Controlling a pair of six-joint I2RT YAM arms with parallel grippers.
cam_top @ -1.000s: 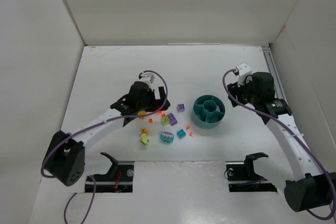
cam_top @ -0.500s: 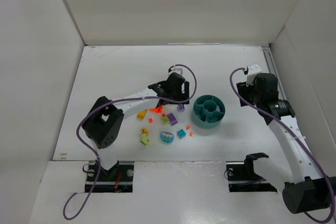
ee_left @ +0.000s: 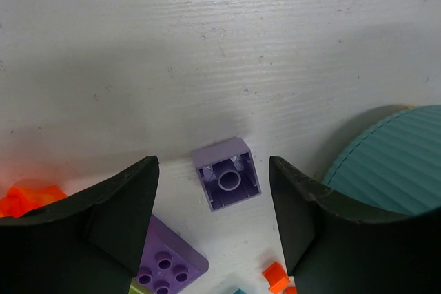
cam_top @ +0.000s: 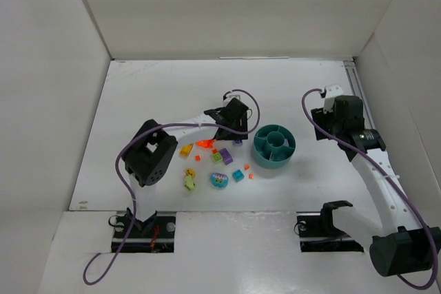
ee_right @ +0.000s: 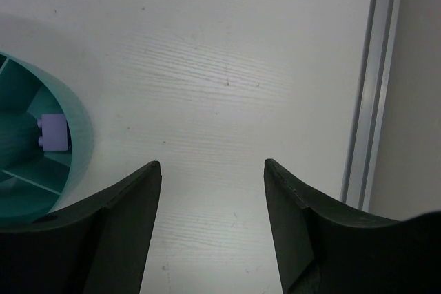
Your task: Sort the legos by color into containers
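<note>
OK, my left gripper point(ee_left: 213, 228) is hanging with fingers spread wide and holding nothing. It is straddling a small pale purple plastic brick point(ee_left: 226, 182) that is lying hollow side up on the white table point(ee_left: 207, 46). The round teal ribbed plastic dish point(ee_left: 393, 163) is sitting just beside one finger, so room is tight on that side. Bare table is running on past the brick toward the white far wall point(cam_top: 234, 12).

Crowding the near side: a darker purple studded brick point(ee_left: 169, 259), an orange lump point(ee_left: 24, 197) and a tiny orange bit point(ee_left: 274, 275). A yellow brick point(cam_top: 186, 149), a lime brick point(cam_top: 217, 158) and a teal brick point(cam_top: 238, 175) are lying scattered near them.

My right gripper point(ee_right: 213, 232) is also gaping wide and empty, over bare table between the dish and the metal rail point(ee_right: 365, 101) along the right edge. A second pale purple brick point(ee_right: 54, 133) is sitting in a wedge compartment.
</note>
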